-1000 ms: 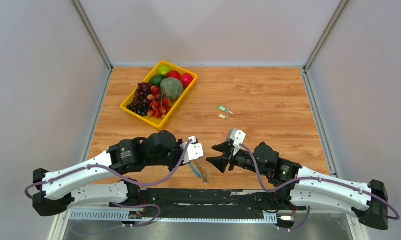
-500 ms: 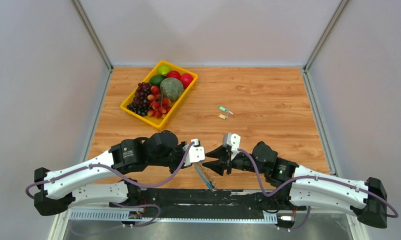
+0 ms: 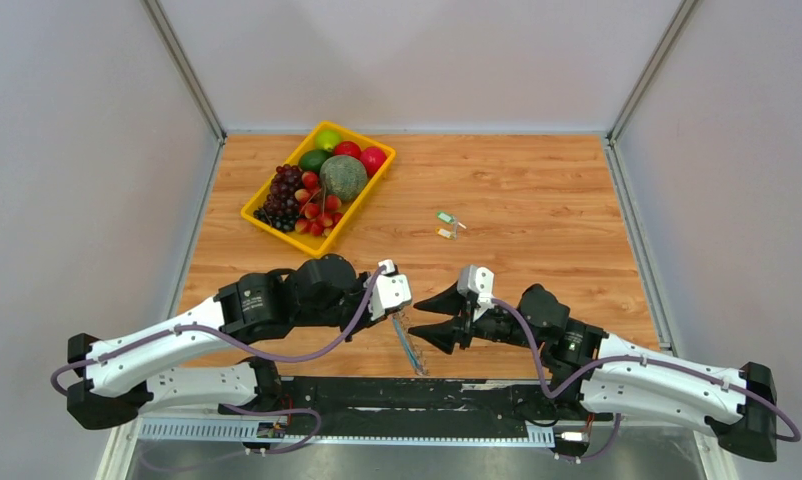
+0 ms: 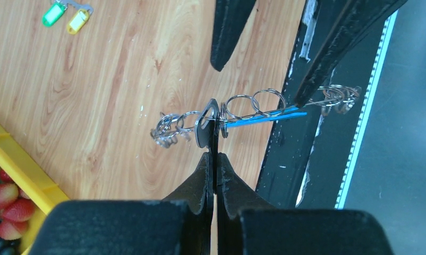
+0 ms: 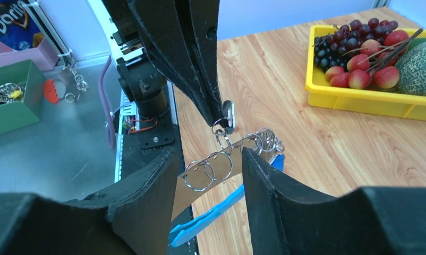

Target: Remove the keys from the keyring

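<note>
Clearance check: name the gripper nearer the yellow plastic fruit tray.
Left. The left gripper, shut on a dark-headed key, sits near-right of the yellow plastic fruit tray; the open right gripper lies farther right.

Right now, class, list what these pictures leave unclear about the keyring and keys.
Top external: the keyring hangs edge-on and too small; its keys cannot be counted.
Left wrist: the left gripper, shut on the keyring, covers part of what it pinches; the loose keys are cut by the top edge.
Right wrist: the blue strip is partly hidden behind the right gripper's fingers.
</note>
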Action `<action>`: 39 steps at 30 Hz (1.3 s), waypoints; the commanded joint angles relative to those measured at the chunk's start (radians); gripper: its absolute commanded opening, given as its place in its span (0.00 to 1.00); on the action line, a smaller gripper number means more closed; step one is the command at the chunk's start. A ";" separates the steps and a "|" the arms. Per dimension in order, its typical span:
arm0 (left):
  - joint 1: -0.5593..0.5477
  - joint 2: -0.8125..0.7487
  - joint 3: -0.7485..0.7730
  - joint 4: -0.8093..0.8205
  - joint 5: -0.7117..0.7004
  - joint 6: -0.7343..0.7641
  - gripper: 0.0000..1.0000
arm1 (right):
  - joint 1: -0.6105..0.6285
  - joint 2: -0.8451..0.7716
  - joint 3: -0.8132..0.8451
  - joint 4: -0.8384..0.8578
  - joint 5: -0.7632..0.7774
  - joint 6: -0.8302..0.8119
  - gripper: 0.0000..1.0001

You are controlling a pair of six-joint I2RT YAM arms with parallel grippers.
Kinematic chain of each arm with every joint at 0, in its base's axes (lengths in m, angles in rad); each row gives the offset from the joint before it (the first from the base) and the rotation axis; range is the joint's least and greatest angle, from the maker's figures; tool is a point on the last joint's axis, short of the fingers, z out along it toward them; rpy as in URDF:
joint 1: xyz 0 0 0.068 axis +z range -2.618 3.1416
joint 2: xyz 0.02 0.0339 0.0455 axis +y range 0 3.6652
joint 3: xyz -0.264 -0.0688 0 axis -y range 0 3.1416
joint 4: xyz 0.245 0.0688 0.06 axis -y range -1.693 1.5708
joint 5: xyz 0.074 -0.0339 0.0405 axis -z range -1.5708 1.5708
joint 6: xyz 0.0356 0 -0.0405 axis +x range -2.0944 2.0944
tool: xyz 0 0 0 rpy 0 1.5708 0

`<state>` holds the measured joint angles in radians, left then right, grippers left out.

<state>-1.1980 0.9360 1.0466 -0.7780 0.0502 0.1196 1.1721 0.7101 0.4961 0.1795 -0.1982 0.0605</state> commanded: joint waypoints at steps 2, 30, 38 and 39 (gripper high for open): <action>-0.005 -0.008 0.077 -0.005 -0.045 -0.081 0.00 | -0.002 -0.053 -0.016 0.040 0.011 0.031 0.51; 0.005 0.018 0.007 0.284 -0.126 0.237 0.00 | 0.000 -0.026 0.061 -0.169 0.503 0.072 0.77; 0.007 0.001 -0.006 0.286 -0.070 0.255 0.00 | 0.000 -0.139 0.025 -0.172 0.447 0.032 0.75; 0.008 -0.003 -0.012 0.288 -0.067 0.256 0.00 | 0.001 -0.139 0.025 -0.171 0.435 0.027 0.75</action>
<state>-1.1954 0.9607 1.0424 -0.5663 -0.0521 0.3466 1.1721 0.5854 0.5354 -0.0048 0.2783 0.1238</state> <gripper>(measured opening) 0.017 0.756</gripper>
